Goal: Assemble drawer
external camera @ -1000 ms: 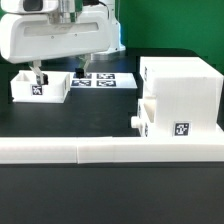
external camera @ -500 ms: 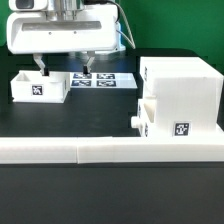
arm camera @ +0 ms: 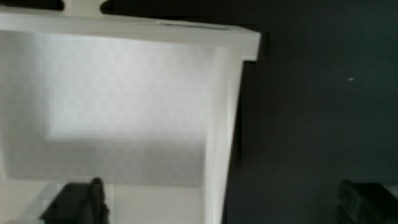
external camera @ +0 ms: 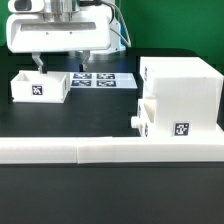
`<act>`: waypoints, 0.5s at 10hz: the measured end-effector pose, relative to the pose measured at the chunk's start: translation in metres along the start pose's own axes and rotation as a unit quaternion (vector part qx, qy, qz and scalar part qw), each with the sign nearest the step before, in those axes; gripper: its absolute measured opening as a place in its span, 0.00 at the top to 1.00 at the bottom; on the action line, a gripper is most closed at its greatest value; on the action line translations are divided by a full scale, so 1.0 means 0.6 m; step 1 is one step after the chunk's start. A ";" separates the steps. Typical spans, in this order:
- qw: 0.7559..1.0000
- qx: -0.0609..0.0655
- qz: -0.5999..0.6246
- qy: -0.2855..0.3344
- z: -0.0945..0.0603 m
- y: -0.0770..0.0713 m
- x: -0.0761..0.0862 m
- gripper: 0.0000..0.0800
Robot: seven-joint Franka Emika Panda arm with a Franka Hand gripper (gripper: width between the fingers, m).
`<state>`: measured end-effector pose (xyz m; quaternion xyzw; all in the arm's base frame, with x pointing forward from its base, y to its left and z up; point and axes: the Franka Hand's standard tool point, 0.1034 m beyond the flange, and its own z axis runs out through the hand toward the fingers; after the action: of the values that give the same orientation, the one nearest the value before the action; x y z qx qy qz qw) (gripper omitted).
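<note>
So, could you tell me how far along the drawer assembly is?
Done: the first tray appears slotted into the housing, knob outward. In hand: nothing; the open gripper hovers above the loose tray. Left: seating that tray in the housing.

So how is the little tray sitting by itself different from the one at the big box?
The loose tray stands alone, open top showing; the inserted tray is tucked into the housing. The inserted tray shows a round knob; the loose tray's is partly visible. Both are white plastic.
</note>
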<state>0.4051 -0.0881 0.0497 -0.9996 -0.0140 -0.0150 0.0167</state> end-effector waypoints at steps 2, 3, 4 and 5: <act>1.000 0.000 0.000 0.000 0.001 0.000 0.000 0.19; 1.000 0.000 0.002 -0.001 0.004 -0.001 -0.002 0.19; 1.000 0.001 0.011 -0.005 0.020 -0.005 -0.013 0.19; 1.000 0.003 0.016 -0.014 0.037 -0.009 -0.027 0.19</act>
<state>0.3893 -0.0822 0.0270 -0.9998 0.0022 -0.0012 0.0194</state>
